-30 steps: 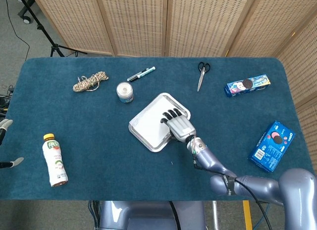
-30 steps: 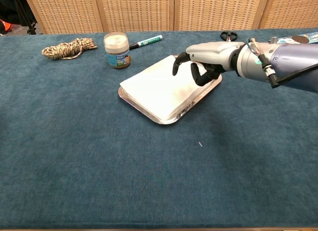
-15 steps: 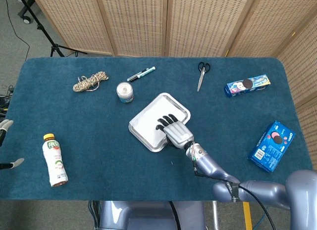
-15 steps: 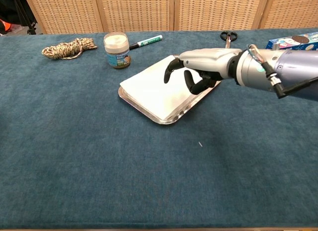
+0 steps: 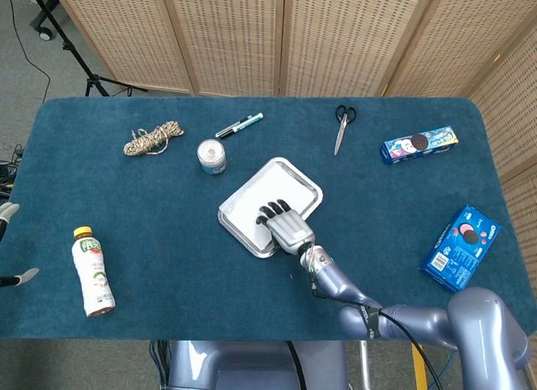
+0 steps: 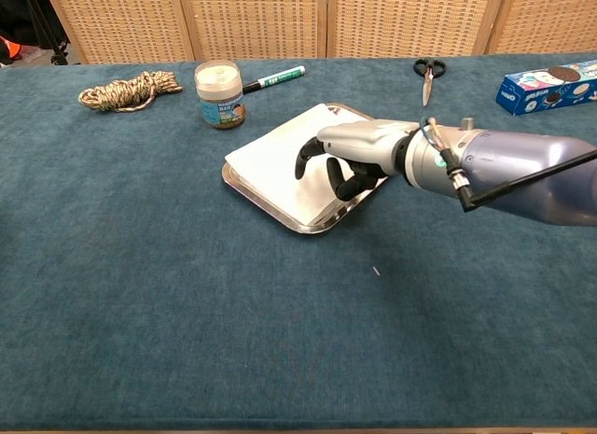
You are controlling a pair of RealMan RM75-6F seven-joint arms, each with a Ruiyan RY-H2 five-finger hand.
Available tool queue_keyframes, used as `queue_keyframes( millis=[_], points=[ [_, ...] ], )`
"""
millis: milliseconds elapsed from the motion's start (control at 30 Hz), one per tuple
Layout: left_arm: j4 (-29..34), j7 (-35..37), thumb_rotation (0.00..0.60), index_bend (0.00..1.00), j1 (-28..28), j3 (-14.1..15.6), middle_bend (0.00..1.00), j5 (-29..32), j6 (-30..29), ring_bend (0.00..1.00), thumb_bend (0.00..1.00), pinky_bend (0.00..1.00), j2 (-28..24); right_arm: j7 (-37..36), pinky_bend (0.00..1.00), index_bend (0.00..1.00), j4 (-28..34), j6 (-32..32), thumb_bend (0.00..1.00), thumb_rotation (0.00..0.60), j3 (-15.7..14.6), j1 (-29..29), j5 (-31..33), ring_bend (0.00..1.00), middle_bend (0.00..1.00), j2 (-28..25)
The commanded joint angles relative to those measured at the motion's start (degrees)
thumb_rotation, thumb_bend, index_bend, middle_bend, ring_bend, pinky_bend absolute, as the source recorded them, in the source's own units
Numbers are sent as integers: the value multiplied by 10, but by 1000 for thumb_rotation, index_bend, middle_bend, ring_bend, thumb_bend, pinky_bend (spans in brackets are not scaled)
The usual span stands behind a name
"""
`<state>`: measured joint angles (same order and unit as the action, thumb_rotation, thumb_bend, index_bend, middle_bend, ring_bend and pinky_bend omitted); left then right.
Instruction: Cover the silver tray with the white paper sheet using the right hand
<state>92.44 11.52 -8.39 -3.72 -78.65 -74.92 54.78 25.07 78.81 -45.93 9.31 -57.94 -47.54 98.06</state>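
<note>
The silver tray lies tilted at the table's middle. A white paper sheet lies in it and covers most of its surface; a strip of bare metal shows along the right side. My right hand hangs over the tray's near part, palm down, fingers bent toward the sheet with the dark fingertips at or just above the paper. It holds nothing. Only two pale tips of my left hand show at the far left edge of the head view, spread apart.
Behind the tray stand a small jar and a marker. A rope bundle lies back left, scissors back centre. Two blue cookie boxes lie at the right. A drink bottle lies front left.
My right hand slid from the tray's right part toward its near-left end, staying low over the paper. The sheet and tray kept their place.
</note>
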Motion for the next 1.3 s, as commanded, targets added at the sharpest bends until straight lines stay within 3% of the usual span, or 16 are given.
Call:
queue_keyframes(
  millis=[33, 333, 833, 1300],
  points=[
    [-1, 3, 600, 0, -1, -1, 0, 1, 2, 0, 0, 0, -1, 2, 0, 237, -9, 4, 1000, 600, 0, -3, 3, 0, 120, 8],
    [-1, 2, 600, 0, -2, -1, 0, 3, 4, 0, 0, 0, -1, 4, 0, 237, -22, 10, 1000, 600, -9, -1, -7, 0, 119, 20],
    [3, -13, 600, 0, -3, 0, 0, 4, 5, 0, 0, 0, 3, 11, 0, 237, -1, 18, 1000, 600, -28, 10, -18, 0, 122, -10],
    [1, -16, 600, 0, -5, 0, 0, 4, 7, 0, 0, 0, 4, -18, 0, 237, 39, 6, 999, 600, -7, 14, -59, 0, 115, -41]
  ],
)
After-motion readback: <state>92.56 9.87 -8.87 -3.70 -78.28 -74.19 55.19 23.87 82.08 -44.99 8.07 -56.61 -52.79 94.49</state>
